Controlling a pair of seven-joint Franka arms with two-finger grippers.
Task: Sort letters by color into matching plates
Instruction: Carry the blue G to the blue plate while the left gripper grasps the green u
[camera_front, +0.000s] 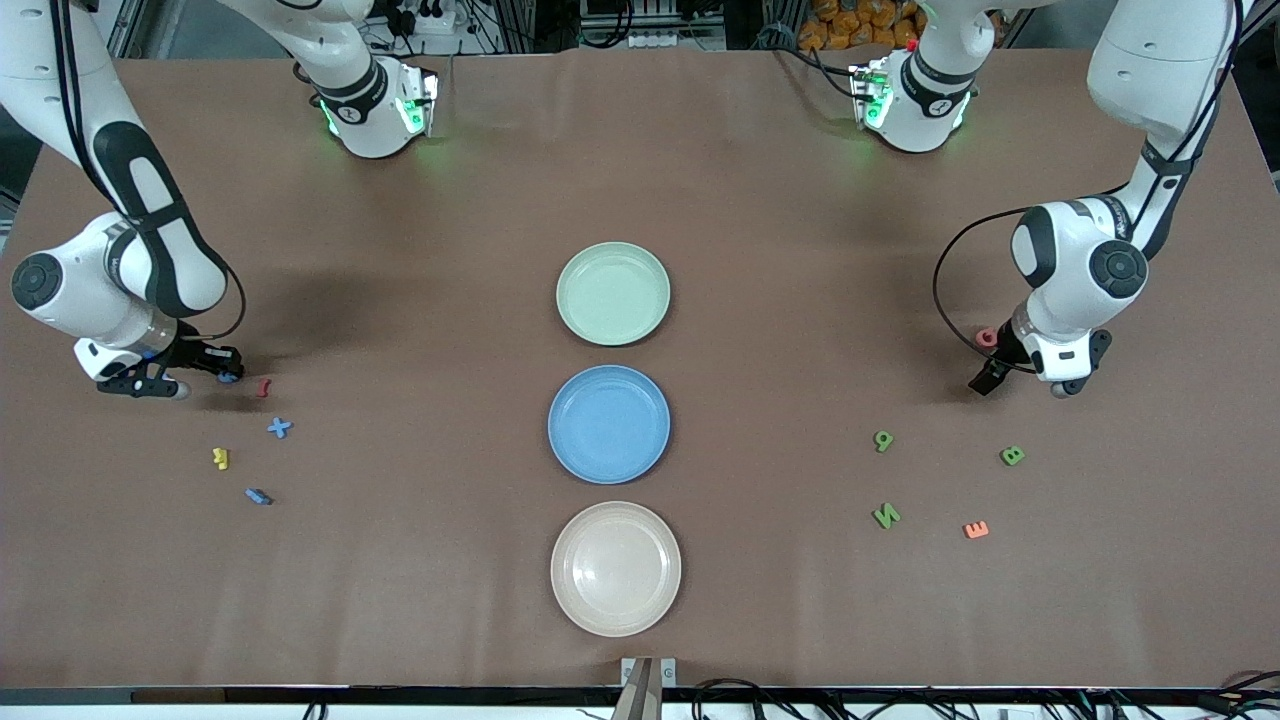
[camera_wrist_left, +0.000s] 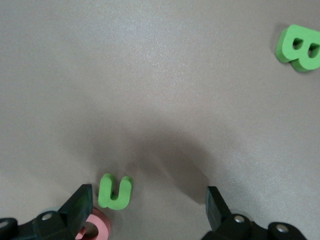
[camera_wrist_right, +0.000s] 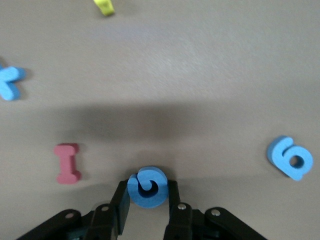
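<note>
Right claw (camera_wrist_right: 148, 200): narrowed, fingers clamped on both sides of a round blue curled letter (camera_wrist_right: 147, 187), low at the surface (camera_front: 400, 560) near the right arm's end. Just beside it: red "I" (camera_wrist_right: 67, 163). Blue "6" (camera_wrist_right: 290, 157) sits apart from it; blue cross shape (camera_wrist_right: 10, 83) and a yellow piece (camera_wrist_right: 104, 7) are further out in the right wrist view.

Left claw (camera_wrist_left: 150, 210): wide open, holding nothing, low over the surface at the left arm's end. Green "U" (camera_wrist_left: 115, 190) lies between its fingers, closer to one finger and not touching either. Pink ring-shaped letter (camera_wrist_left: 93, 226) is right at that same finger (camera_wrist_left: 77, 205); contact not clear. Green "B" (camera_wrist_left: 300, 47) is well apart.

Front view: plates in a line mid-surface, all empty: green plate (camera_front: 613, 293) farthest from the camera, blue plate (camera_front: 609, 423) in the middle, beige plate (camera_front: 615, 568) nearest. Loose toward the left arm's end: green "9" (camera_front: 883, 440), green "N" (camera_front: 886, 515), orange "E" (camera_front: 976, 529). Toward the right arm's end: another blue piece (camera_front: 258, 495), shape unreadable.

No brand marks or labels readable; the only writing is the letter shapes themselves.
</note>
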